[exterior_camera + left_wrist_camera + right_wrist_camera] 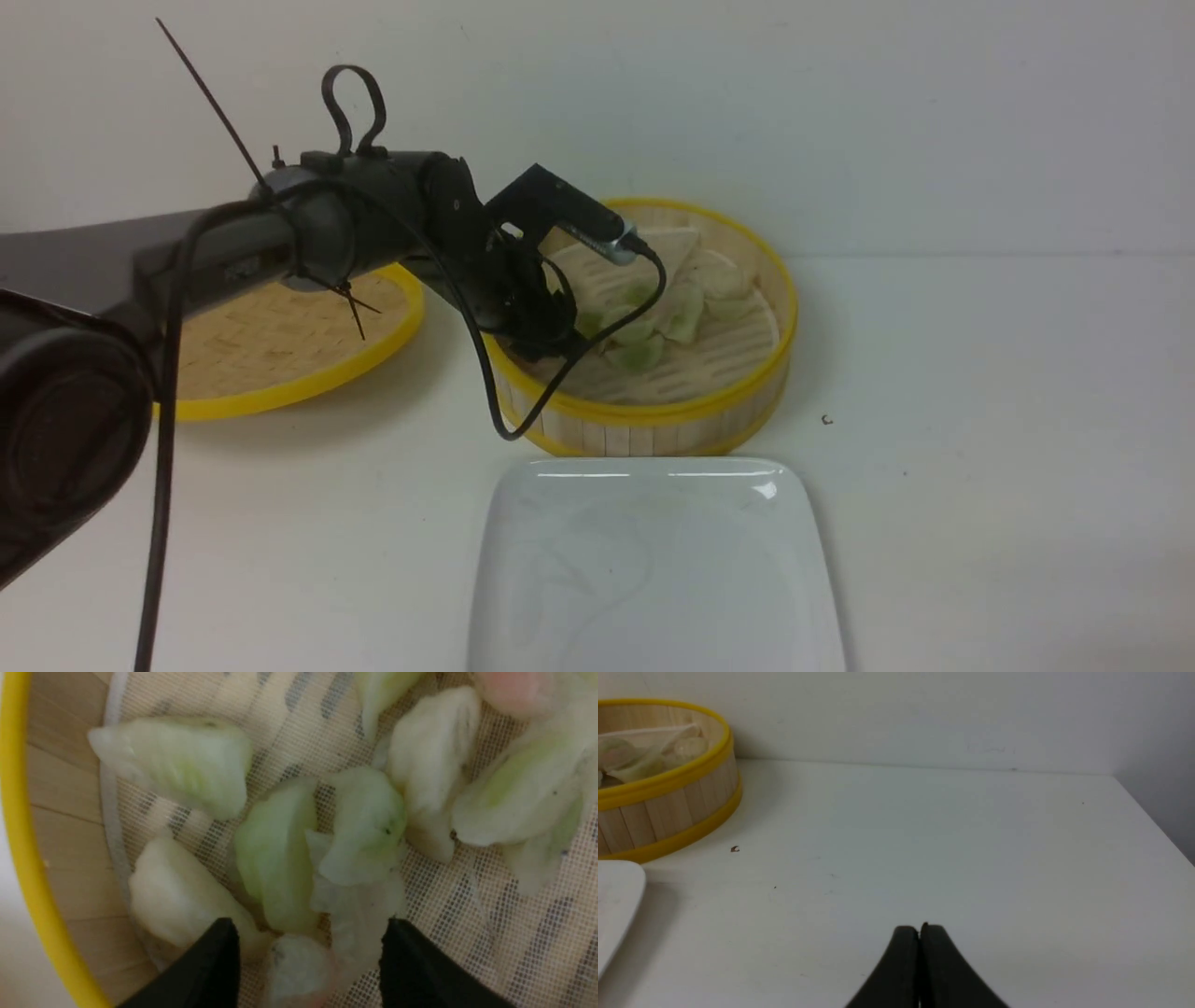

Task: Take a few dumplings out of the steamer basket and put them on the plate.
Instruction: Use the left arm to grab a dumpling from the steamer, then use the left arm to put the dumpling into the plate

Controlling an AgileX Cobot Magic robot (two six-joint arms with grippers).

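The steamer basket stands behind the white plate, whose surface is bare. Several pale green and whitish dumplings lie on the basket's slotted floor. My left gripper reaches down inside the basket's left part. In the left wrist view it is open just above the floor, its two fingers either side of a whitish-pink dumpling, with a pale green dumpling just beyond. My right gripper is shut and empty over bare table, right of the basket; it does not show in the front view.
The flat yellow-rimmed woven lid lies left of the basket, partly behind my left arm. A wall runs close behind the basket. A corner of the plate shows in the right wrist view. The table's right edge is visible.
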